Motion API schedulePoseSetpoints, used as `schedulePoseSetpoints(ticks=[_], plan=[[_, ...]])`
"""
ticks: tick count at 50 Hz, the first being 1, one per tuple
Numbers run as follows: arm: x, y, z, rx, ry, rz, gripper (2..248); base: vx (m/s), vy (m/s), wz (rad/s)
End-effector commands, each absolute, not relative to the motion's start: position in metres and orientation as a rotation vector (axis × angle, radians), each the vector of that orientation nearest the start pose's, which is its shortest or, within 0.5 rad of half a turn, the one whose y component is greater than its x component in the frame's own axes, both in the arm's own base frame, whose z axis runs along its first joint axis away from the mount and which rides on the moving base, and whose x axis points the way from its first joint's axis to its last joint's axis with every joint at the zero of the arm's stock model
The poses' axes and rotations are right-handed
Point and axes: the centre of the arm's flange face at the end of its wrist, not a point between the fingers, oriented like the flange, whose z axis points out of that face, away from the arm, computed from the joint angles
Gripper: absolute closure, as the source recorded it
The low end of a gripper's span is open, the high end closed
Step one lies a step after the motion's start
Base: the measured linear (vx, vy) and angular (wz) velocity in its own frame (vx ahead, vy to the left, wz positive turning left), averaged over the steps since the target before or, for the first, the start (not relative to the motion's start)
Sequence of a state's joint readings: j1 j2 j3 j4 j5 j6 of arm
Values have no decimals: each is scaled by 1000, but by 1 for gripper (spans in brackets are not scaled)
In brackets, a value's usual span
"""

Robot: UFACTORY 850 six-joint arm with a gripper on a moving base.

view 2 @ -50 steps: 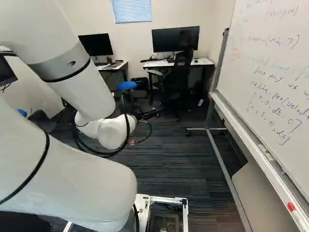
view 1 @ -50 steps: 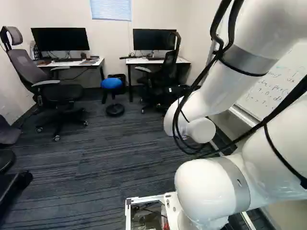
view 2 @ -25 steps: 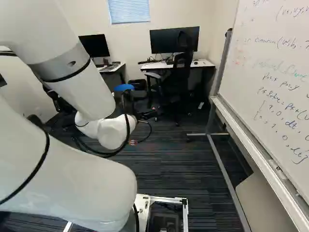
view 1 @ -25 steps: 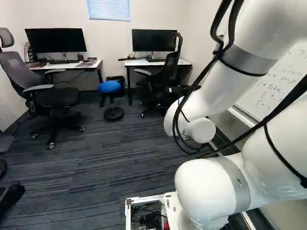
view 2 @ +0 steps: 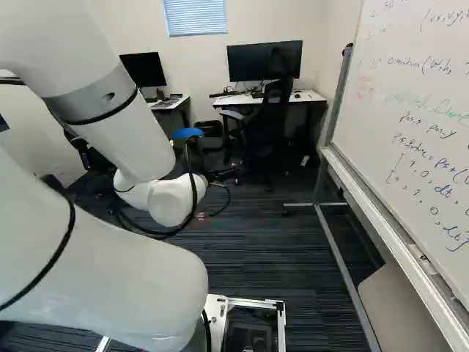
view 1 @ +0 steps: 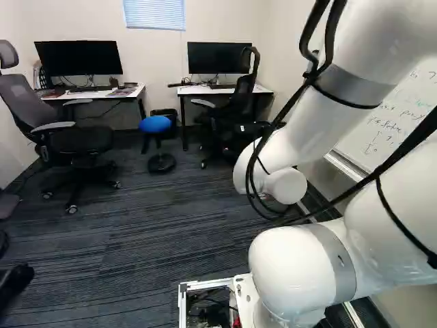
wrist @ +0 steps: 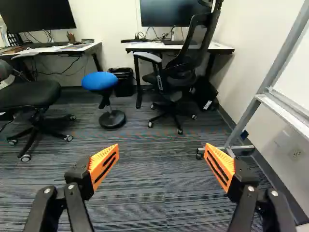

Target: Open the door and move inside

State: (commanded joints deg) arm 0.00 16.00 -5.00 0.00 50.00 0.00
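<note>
while blue stool (wrist: 100, 81) stands ahead, tool (wrist: 162, 146) gapes open, orange pads (wrist: 102, 162) well apart.

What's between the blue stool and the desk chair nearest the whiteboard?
A black bin and a black desk leg, further back; the wrist view shows both.

Dark carpet (view 1: 136, 246), desks (wrist: 133, 47), whiteboard (view 2: 418, 125), probably window (view 1: 154, 14).
</note>
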Motion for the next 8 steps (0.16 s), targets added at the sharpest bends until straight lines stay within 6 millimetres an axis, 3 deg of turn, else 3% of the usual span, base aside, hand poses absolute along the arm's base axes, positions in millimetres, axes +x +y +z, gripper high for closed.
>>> schedulePoseSetpoints(ticks=[8], plan=[[270, 0, 366, -2558, 0, -1824, 3, 0, 0, 0]])
